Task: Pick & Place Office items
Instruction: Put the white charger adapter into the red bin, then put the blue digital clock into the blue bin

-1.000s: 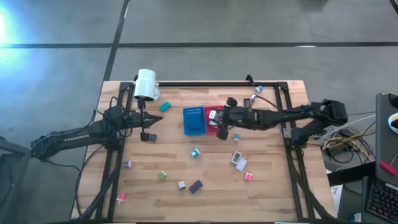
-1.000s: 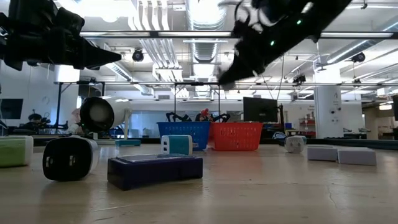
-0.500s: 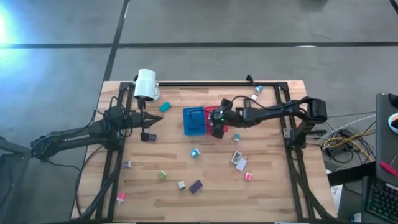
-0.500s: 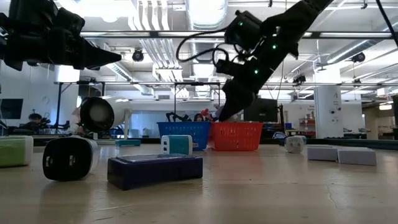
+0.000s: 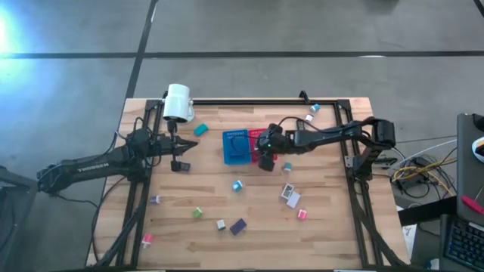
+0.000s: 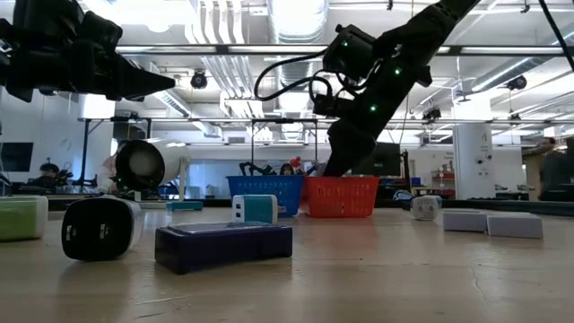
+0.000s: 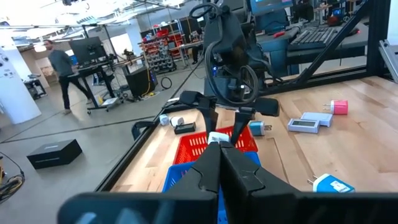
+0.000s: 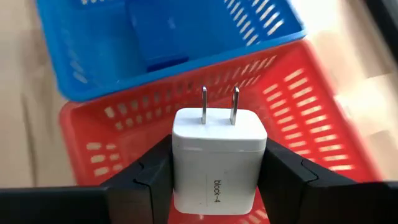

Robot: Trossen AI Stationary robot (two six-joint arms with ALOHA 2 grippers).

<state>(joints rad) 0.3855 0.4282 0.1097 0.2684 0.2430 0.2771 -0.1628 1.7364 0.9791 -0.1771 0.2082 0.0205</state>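
My right gripper [image 8: 217, 186] is shut on a white plug-in block [image 8: 217, 155] with two metal prongs. It hangs inside the red perforated bin [image 8: 124, 118], which stands beside the blue bin [image 8: 93, 37]. In the high view this gripper [image 5: 265, 160] is at the red bin [image 5: 257, 134], right of the blue bin [image 5: 236, 147]. The low view shows its fingertips down inside the red bin [image 6: 341, 196]. My left gripper [image 5: 179, 164] is shut and waits left of the blue bin, off the table. Other small items lie scattered toward the near edge. My right gripper pinches the white block by its two opposite side faces [image 8: 180, 168], one finger [image 8: 149, 180] on each side. The prongs [image 8: 219, 102] point away from the wrist, toward the red bin. The block is down inside the bin.
A white mug lies at the far left corner. Loose pieces include a teal one [image 5: 237, 186], white and grey ones [image 5: 288, 194], a pink one [image 5: 302, 214], a purple one [image 5: 237, 226] and a green one [image 5: 197, 213]. A black frame rail [image 5: 249, 101] runs along the far edge.
My right gripper has come down with the white block, from high over the table to inside the red bin, and its arm has drawn in toward the table's left. The left arm has kept still.
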